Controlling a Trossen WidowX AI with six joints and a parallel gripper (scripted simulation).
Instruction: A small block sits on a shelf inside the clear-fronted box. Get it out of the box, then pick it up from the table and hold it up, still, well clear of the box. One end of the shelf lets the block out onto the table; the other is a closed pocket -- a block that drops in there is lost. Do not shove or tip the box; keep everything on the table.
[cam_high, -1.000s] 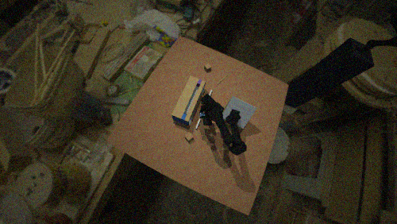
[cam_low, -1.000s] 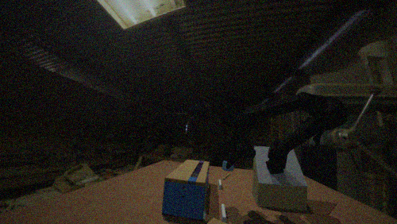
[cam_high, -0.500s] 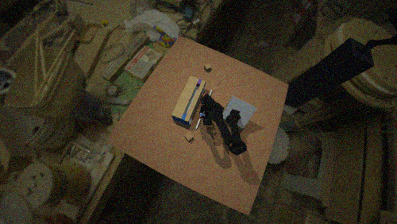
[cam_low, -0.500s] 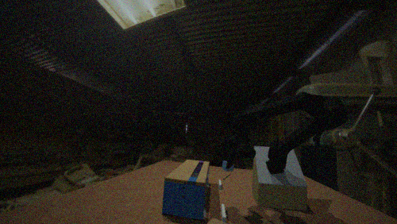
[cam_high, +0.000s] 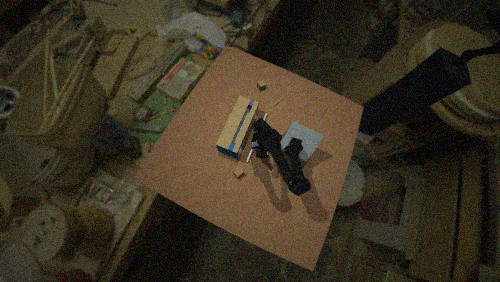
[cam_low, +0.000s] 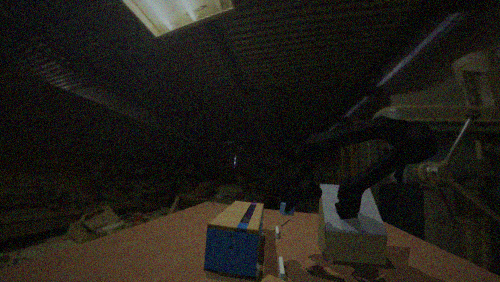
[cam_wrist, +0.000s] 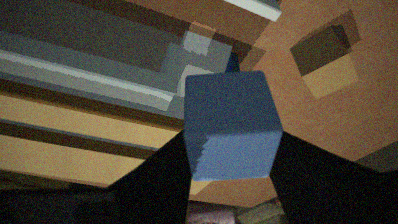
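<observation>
My gripper is shut on the blue block, which sits squarely between the dark fingers. In the exterior view the block shows above the table, roughly level with the box top and to the box's right, with a gap between. The box stands upright, with a tan top, a dark blue-purple strip and a blue end. Its clear front faces the arm side. In the wrist view the box is at left, beside the held block. The shelf inside is hard to make out.
Tan cubes lie off both ends of the box. White bars lie along its front side. A grey block stands right of the box, under the arm. A thin stick lies further back.
</observation>
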